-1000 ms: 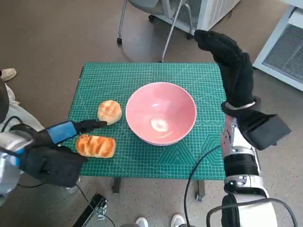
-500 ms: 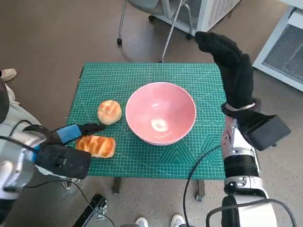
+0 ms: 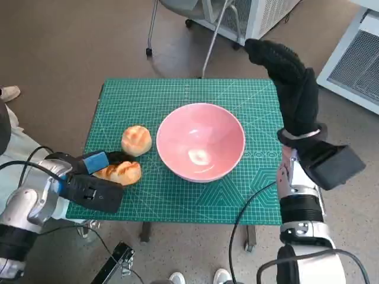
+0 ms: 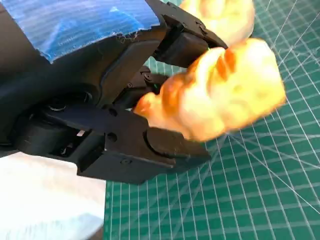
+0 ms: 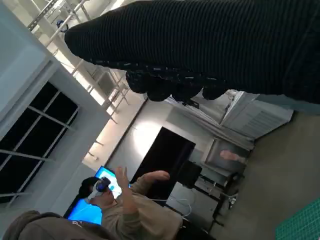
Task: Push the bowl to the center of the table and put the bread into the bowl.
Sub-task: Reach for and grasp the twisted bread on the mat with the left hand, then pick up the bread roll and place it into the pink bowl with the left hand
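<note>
Black left hand point(image 4: 95, 115) fingers point(image 4: 165, 147) pinch the bread point(image 4: 220, 92), hiding its end.

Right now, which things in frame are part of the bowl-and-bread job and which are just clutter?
Job:
- pink bowl, mid-mat
- long bread roll, gripped by the left hand
- round bread roll, on the mat beside the bowl
- green cutting mat on the table

Just around:
- right hand, raised beyond the table's far corner, holding nothing
- chair legs beyond the table
- person in the right wrist view

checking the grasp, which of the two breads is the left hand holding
The long golden ridged bread loaf, gripped in the left hand; the round golden bread bun sits untouched on the green mat beside the pink bowl.
</note>
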